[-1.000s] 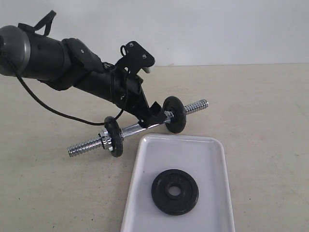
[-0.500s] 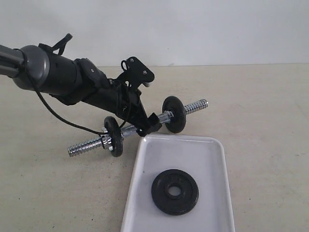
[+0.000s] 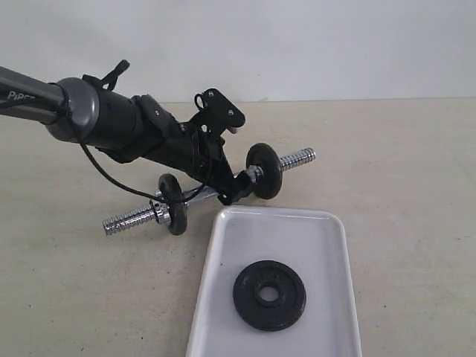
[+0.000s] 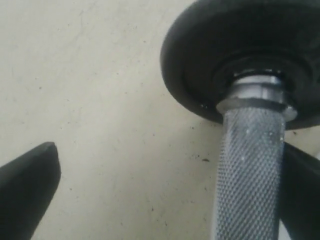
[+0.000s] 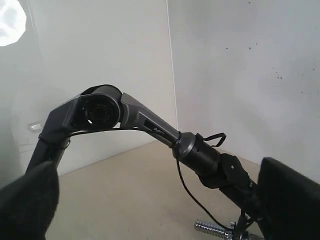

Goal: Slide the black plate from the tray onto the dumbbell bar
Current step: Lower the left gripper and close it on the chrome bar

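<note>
While the black plate [image 3: 269,294] lies flat in the near half of the tray [image 3: 220,245], untouched, the left pincer [image 3: 229,192] is down at the middle of the dumbbell bar [image 3: 134,219], which sits just beyond the tray's far rim. Left wrist view: left pincer [image 4: 170,165] spread wide. The dumbbell bar [image 4: 247,175] rests against one finger at its knurled middle, and the other finger is well apart from it, so nothing is pinched. Right pincer [image 5: 157,185] is likewise spread and empty, held high, facing the left arm [image 5: 150,127]; it does not show in the exterior view.

Risks, as judged:
1. The bar carries two mounted discs [image 3: 264,171]. Round rims on a flat tabletop [image 3: 401,186] can roll, so a one-sided push as the fingers close may swing the bar before it is clamped.
2. The plate is thin and flush on a glossy surface, so a finger may skid it along rather than get under its rim.
3. The coarse thread may catch the hole's edge if the plate meets the end tilted.

Materials:
- Plate: matte black, cast look, raised rim, ring recess, central hole.
- Tray: glossy white, rounded corners, low rim.
- Bar: bright chrome, cross-knurled middle, threaded ends, collar nut [image 4: 257,97] against a disc.
- Tabletop: matte beige, faintly speckled.
</note>
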